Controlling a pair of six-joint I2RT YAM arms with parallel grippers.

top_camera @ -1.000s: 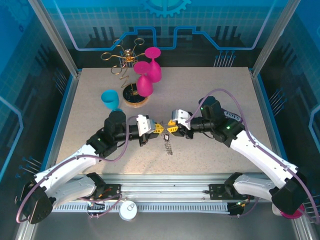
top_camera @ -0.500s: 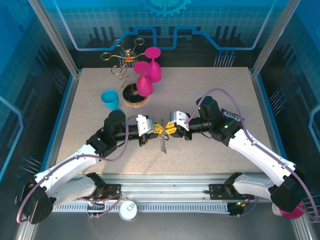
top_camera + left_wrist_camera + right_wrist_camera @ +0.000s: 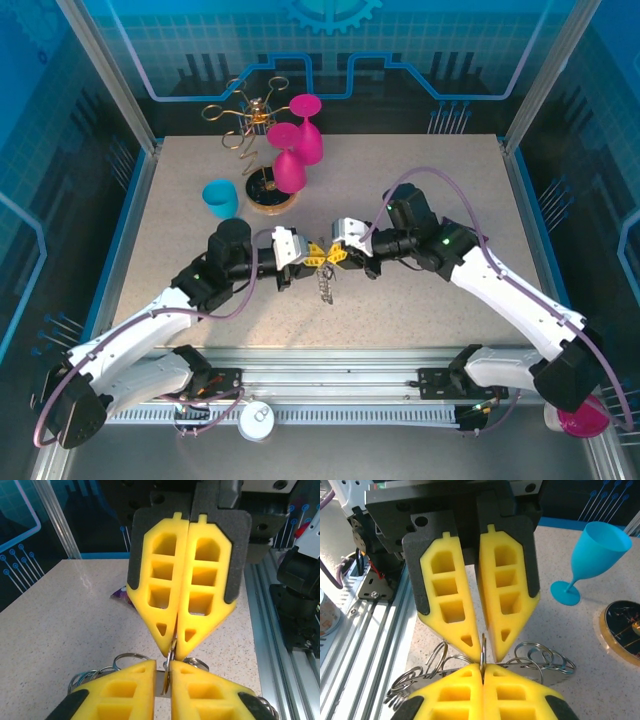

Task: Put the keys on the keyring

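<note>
Centrally over the speckled table (image 3: pixel 430 190), blue walls around, my right gripper (image 3: pixel 335 257) pinches the keyring (image 3: pixel 326 285); my left gripper (image 3: pixel 315 255) sits barely parted, grip unclear. Keyring hangs lengthwise toward the near edge.

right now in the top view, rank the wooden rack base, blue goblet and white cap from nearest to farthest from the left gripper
From the left gripper:
1. wooden rack base, ahead of it and a little to the left.
2. blue goblet, farther out to the left.
3. white cap, back on the near rail by the arm bases.
</note>
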